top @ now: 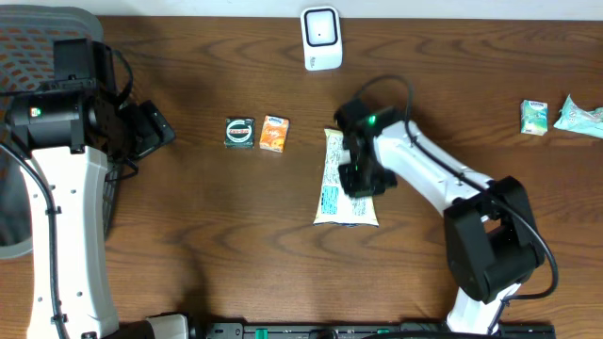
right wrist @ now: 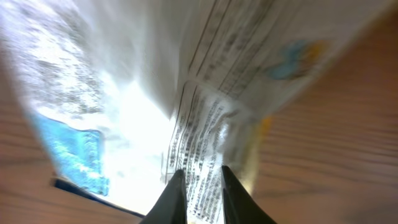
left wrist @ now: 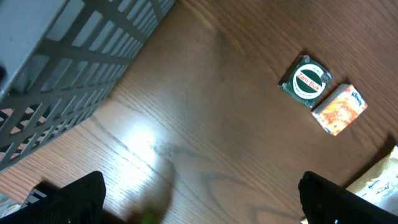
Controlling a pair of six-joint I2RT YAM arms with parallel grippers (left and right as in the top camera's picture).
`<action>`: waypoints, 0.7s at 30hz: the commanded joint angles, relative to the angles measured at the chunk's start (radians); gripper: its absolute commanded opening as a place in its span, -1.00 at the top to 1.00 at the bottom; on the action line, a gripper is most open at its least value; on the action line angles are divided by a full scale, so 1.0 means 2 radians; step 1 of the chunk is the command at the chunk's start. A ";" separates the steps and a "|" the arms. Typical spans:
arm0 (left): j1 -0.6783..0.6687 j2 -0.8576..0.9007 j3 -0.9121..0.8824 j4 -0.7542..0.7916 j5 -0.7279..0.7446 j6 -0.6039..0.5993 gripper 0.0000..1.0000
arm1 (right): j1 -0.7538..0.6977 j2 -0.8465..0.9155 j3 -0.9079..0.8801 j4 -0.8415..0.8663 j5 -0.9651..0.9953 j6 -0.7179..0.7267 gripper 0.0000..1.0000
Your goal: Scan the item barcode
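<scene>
Packet: lies flat mid-table, below the white scanner.
Right gripper: down on the packet; fingertips a narrow gap apart over its printed seam; grip cannot be told.
Left gripper: fingers wide apart, nothing between, beside the grey basket.
Nearby: green box, orange box, left of the packet.

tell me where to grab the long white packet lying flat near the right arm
Pinch the lengthwise back seam of the packet, coming straight down from above. It lies flat on the table, too thin and wide to span, and that fold looks like the only part standing up.
</scene>
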 commanded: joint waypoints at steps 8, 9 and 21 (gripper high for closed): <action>0.001 0.003 -0.002 -0.001 -0.003 -0.002 -0.96 | -0.016 0.003 0.076 0.065 0.050 -0.008 0.41; 0.001 0.003 -0.002 -0.001 -0.003 -0.002 -0.95 | -0.017 0.003 0.067 0.081 0.050 -0.008 0.42; 0.001 0.003 -0.002 -0.001 -0.003 -0.002 -0.95 | -0.018 0.003 -0.077 0.283 0.056 -0.008 0.24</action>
